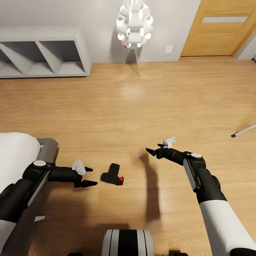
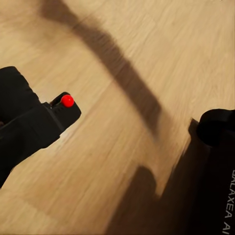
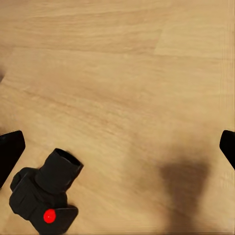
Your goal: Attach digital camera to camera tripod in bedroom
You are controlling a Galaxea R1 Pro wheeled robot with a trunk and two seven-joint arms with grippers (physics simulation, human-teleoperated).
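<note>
Digital camera (image 1: 112, 174) on open wood floor (image 1: 142, 106), left hand (image 1: 88, 176) and right hand (image 1: 153, 149) both spread, empty

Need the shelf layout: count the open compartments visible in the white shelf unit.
3 in the shelf unit by the far wall: one cut by the picture's left edge, one middle, one right. More may lie out of frame.

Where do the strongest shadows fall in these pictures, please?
Head view: a dark arm-shaped shadow runs down the wood floor right of the digital camera. Left wrist view: a long diagonal shadow crosses the planks. Right wrist view: a soft, blurry patch beside the camera.
</note>
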